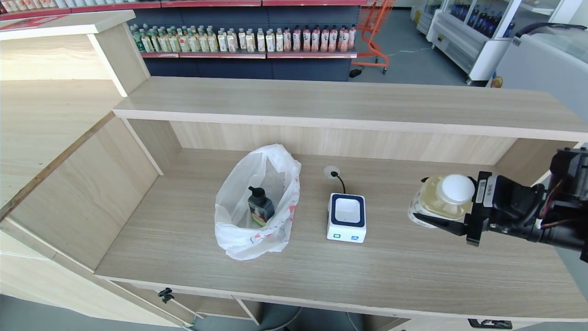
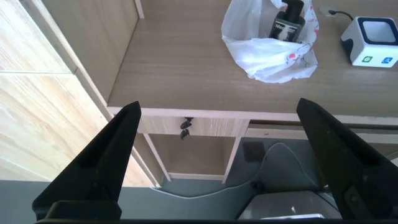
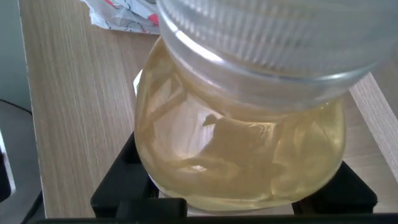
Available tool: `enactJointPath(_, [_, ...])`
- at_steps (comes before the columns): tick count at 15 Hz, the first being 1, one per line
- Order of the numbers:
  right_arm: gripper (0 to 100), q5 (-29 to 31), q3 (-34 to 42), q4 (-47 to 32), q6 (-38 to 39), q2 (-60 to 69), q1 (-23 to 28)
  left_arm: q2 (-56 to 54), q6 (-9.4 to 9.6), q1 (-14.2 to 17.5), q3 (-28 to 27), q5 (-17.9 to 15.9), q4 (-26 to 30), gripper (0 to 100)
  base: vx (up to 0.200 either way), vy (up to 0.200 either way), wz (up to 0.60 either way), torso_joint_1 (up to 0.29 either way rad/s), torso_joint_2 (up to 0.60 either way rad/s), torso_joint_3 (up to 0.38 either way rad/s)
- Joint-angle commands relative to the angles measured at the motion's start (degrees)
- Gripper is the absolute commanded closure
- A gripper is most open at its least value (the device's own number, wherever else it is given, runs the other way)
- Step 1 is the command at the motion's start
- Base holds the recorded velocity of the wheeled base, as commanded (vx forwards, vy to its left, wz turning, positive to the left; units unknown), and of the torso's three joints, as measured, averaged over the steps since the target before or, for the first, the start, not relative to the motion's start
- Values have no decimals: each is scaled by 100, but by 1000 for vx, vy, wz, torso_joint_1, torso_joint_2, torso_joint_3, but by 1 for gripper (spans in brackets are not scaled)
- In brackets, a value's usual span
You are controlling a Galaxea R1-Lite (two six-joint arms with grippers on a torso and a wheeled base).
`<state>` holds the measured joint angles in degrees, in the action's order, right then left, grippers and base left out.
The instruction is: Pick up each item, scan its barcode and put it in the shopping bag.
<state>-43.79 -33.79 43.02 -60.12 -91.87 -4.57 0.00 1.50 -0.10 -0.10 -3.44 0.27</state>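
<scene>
Right tool (image 1: 427, 204) was pinching the jar (image 1: 441, 201) around its body, fingers on either side. The jar had a white lid and yellowish liquid inside (image 3: 236, 143). It sat at 3 o'clock of the scanner (image 1: 347, 217), well apart from it, over the table (image 1: 183, 239). It was lifted clear of the surface.

Scanner was mid-table, white with a dark blue frame. Its cable (image 1: 341, 183) ran to a grommet (image 1: 331, 172) at its 12 o'clock.

Shopping bag (image 1: 229, 234) stood open at 9 o'clock of the scanner, near it but apart. A dark pump bottle (image 1: 260, 207) stood upright inside.

Left tool (image 2: 217, 162) was spread wide and held nothing. It hung off the table's near edge, above the floor, with the bag (image 2: 267, 53) and scanner (image 2: 370, 40) well beyond it.
</scene>
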Motion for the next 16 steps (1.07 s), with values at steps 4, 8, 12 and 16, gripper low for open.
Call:
enactJointPath(4, [100, -508, -426, 506, -333, -1211, -97, 0, -1, 1, 1, 1, 0, 0, 0, 0, 0, 0, 0, 0])
enactJointPath(8, [100, -666, -778, 593, -342, -1764, -158, 0, -1, 1, 1, 1, 0, 0, 0, 0, 0, 0, 0, 0])
enactJointPath(12, [100, -701, -1270, 611, -333, -2230, -466, 0, -1, 1, 1, 1, 0, 0, 0, 0, 0, 0, 0, 0])
enactJointPath(16, [100, -701, -1894, 620, -342, -2582, -738, 0, -1, 1, 1, 1, 0, 0, 0, 0, 0, 0, 0, 0])
